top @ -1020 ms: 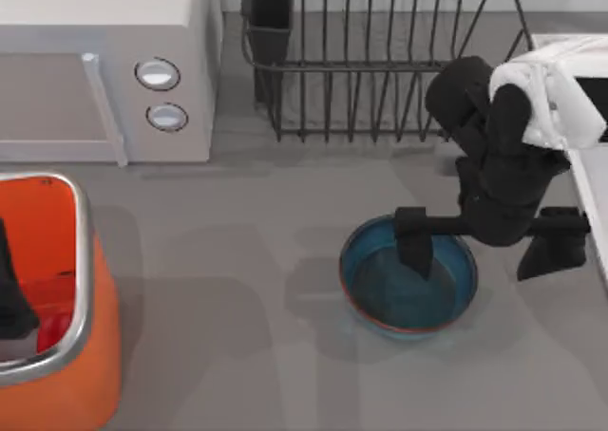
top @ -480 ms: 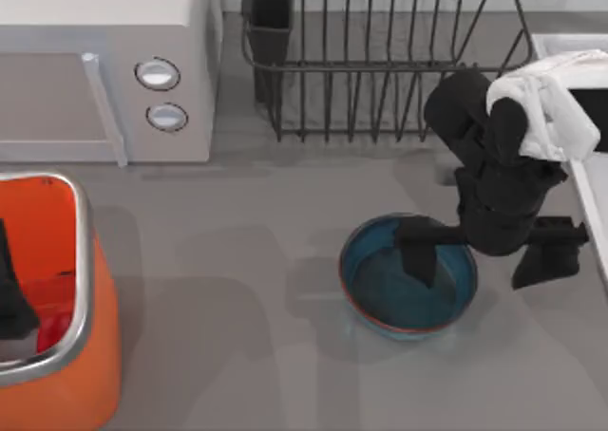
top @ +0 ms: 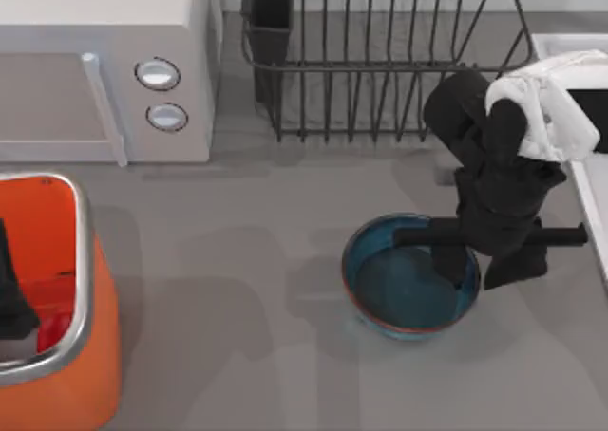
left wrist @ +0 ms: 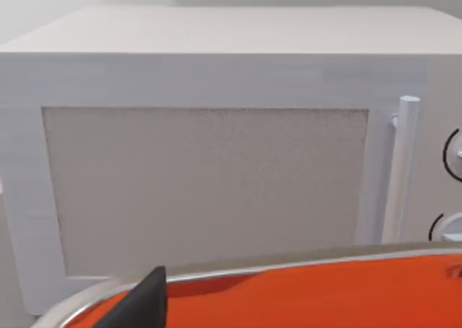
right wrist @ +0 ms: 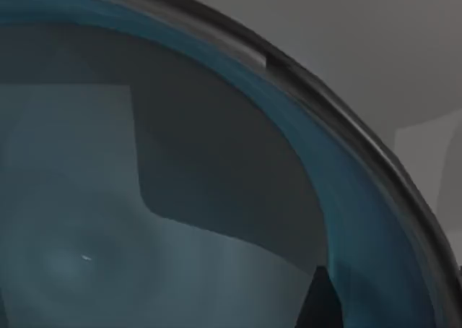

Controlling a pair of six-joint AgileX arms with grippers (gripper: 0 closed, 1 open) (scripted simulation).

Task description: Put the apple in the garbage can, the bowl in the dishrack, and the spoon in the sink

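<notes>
Right gripper (top: 481, 265) sits over the right edge of the round blue glazed bowl (top: 399, 293) with its thin reddish-brown rim. One dark finger (top: 450, 263) hangs inside the bowl, just in from the right wall; the other finger (top: 513, 265) hangs outside, just beyond the rim. The rim runs between the two, so the jaws straddle the bowl wall. Fingers are narrowed around it, but I cannot tell whether the pads actually touch the wall.

Right wrist view: blue inner wall and dark rim of the bowl (right wrist: 216, 126) close up, with a dark fingertip (right wrist: 317, 303) down against the inside near the rim.

The bowl rests on the grey table (top: 237, 336), right of centre. Behind the fingers, well apart from the bowl, stands the large dark grey wire dishrack (top: 380, 70) with upright tines and a dark rectangular cup at its left corner. Beyond the outer finger, at the table's right edge, is the raised white rim of the pale sink (top: 594, 198).

Left arm is parked over the large orange garbage can (top: 57, 355) with silver metal rim at the table's left; a dark part of it (top: 11, 298) hangs inside the can, finger state not readable. Something small and red (top: 52, 328) lies in the can, just beside that dark part; can't confirm it's the apple. Left wrist view: the can's rim (left wrist: 303, 263) and the white microwave (left wrist: 216, 140) behind it.
</notes>
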